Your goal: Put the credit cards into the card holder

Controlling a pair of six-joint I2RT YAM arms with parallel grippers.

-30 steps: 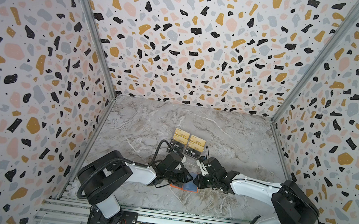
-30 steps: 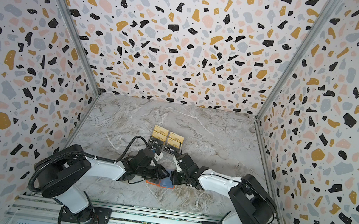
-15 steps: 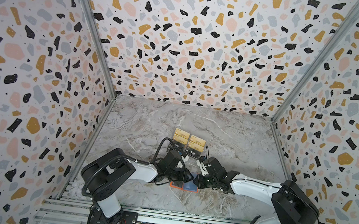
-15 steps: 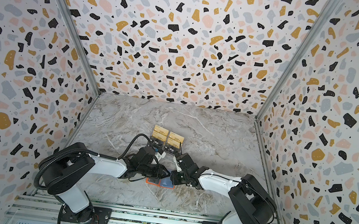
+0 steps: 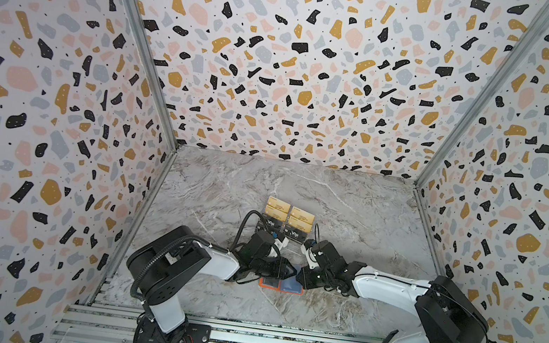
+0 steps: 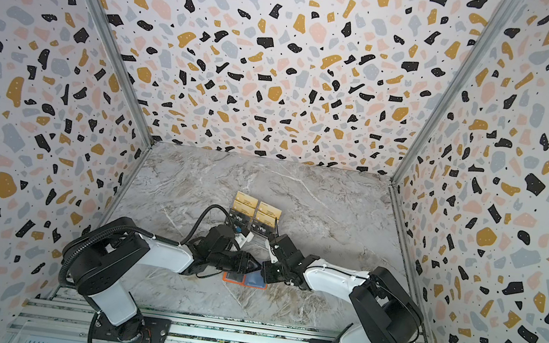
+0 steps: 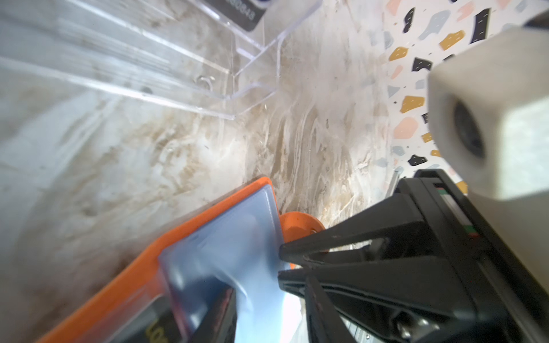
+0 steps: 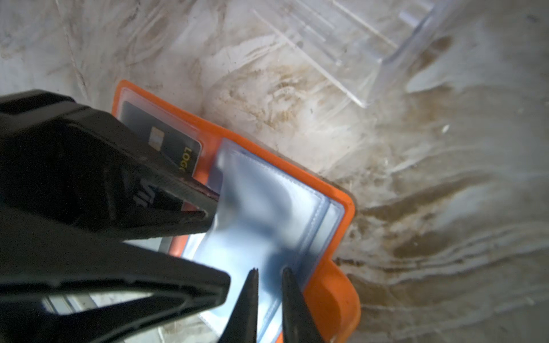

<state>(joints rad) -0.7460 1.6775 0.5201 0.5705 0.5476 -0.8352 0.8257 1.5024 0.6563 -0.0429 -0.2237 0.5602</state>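
Note:
The orange card holder (image 5: pixel 279 286) (image 6: pixel 243 281) lies open near the table's front, its bluish sleeves up. My right gripper (image 8: pixel 269 271) (image 7: pixel 280 261) is shut on the edge of one lifted sleeve (image 8: pixel 261 213). My left gripper (image 8: pixel 221 243) (image 7: pixel 270 294) reaches in from the other side with its jaws apart. A black card sits in the holder's far pocket. More credit cards, gold (image 5: pixel 290 213) and black (image 5: pixel 270 223), stand behind.
A clear acrylic tiered stand (image 7: pixel 148 59) (image 8: pixel 371 59) holds the remaining cards just behind the two grippers (image 5: pixel 291 272) (image 5: pixel 300 275). Patterned walls close in the marble table (image 5: pixel 352 210) on three sides, and a metal rail runs along the front.
The left jaws have widened a little over the card holder. The right gripper has kept its place and its hold on the sleeve.

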